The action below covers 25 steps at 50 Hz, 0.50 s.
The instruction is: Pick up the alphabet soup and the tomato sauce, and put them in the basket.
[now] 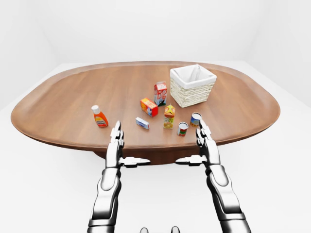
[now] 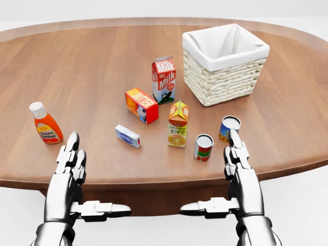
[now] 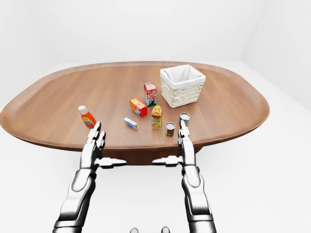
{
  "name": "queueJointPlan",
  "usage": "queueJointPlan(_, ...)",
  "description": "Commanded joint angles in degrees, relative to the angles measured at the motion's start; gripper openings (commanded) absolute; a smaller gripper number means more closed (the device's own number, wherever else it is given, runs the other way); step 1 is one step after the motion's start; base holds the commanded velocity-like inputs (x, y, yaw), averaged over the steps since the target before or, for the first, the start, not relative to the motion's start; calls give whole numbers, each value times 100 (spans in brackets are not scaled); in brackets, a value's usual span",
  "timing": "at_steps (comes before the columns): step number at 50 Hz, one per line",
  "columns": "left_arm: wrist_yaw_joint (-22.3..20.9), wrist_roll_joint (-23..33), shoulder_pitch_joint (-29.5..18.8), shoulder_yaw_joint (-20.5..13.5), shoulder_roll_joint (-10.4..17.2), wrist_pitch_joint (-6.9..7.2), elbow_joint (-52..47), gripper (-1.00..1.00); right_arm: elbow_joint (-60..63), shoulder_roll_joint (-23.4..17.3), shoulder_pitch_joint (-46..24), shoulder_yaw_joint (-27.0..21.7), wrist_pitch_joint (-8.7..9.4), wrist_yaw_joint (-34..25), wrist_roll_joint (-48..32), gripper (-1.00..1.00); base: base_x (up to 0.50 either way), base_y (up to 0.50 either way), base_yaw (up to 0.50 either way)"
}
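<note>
The alphabet soup (image 2: pixel 229 128), a can with a blue and orange label, stands upright near the table's lower right edge in the head view. Just to its left is the tomato sauce (image 2: pixel 203 147), a red and green can. The white-lined wicker basket (image 2: pixel 220 84) sits above them toward the upper right and holds nothing I can see. My right hand (image 2: pixel 233 177) is open, its fingertips (image 2: pixel 234 139) right below the alphabet soup and overlapping its lower edge. Over the table's lower left edge, my left hand (image 2: pixel 82 179) is also open and holds nothing.
A milk carton (image 2: pixel 164 79), an orange juice carton (image 2: pixel 178 125), a red-orange box (image 2: pixel 142 105), a small white and blue box (image 2: pixel 127 136) and an orange bottle (image 2: pixel 46 125) stand on the oval wooden table (image 2: pixel 92 61). White floor surrounds the table.
</note>
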State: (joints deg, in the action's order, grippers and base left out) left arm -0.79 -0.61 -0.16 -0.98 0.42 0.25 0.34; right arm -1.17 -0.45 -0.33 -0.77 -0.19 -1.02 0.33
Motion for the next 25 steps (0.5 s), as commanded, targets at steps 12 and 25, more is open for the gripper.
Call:
queueJointPlan(12, 42, 177, 168, -105, 60, -309, -336, 100, 194, -47, 224, -30, -481, -77, -219, 100, 0, 0, 0)
queueJointPlan(25, 251, 759, 515, -12, 29, -525, -1404, 100, 1030, 3, 586, 38, -481, -76, -316, 100, 0, 0, 0)
